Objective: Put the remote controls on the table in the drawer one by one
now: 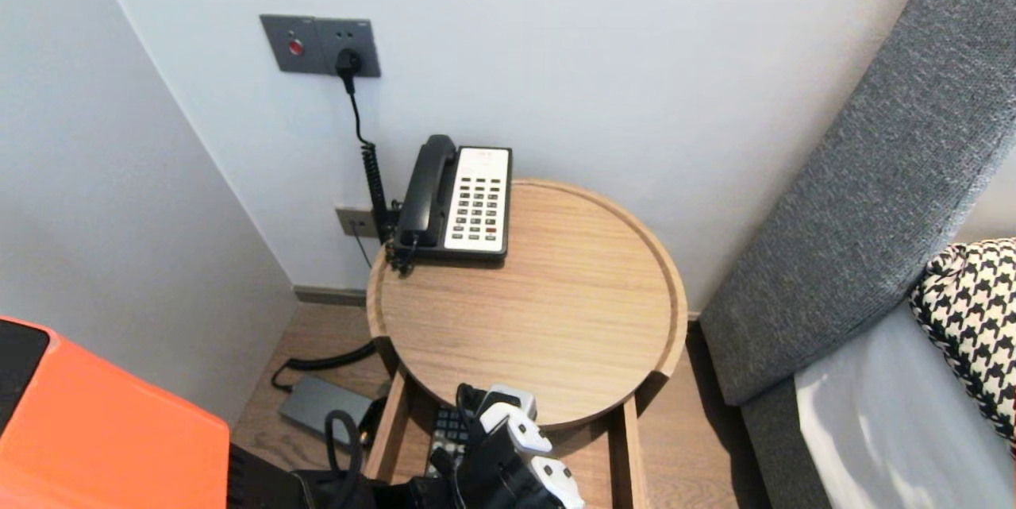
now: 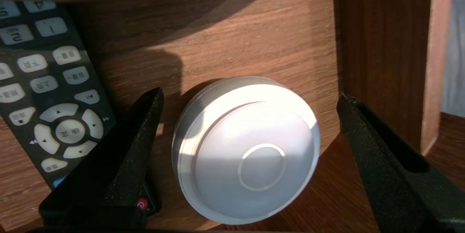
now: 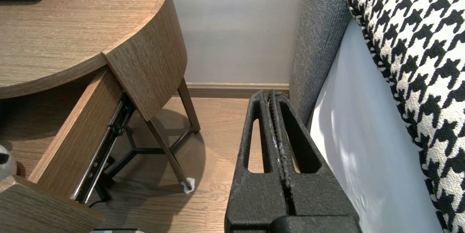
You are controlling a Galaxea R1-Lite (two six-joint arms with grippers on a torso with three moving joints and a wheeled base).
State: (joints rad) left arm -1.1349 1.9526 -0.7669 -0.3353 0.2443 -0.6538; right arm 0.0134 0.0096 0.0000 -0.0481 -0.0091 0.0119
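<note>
Where the grey upholstered headboard (image 1: pixel 873 175) meets the wall, a round light-wood bedside table (image 1: pixel 556 310) is seen, and a black-and-white corded telephone (image 1: pixel 456 199) is set at its far left rim. Beneath the tabletop a shallow wooden drawer (image 2: pixel 381 44) is drawn out toward the robot, and the left gripper (image 2: pixel 250 96) is held inside it. On the drawer floor a long black remote control with grey buttons (image 2: pixel 54 91) is laid with its long axis running along the drawer's depth. Just beside it, between it and the drawer's side wall, a flat round white disc with a raised ring at its centre (image 2: pixel 247 149) is placed.

The disc is bracketed by the two black fingers (image 2: pixel 120 160), which are spread wide. One is set between remote and disc, over the remote's near end, and the other is set close to the side wall. Neither is seen touching the disc. Being round, the disc has no long axis to be matched, and it is roughly centred in the gap. The right gripper (image 3: pixel 269 96) is parked beside the bed, well apart from the drawer, with its fingers pressed together on nothing, so the disc is reached far sooner by the left arm.
</note>
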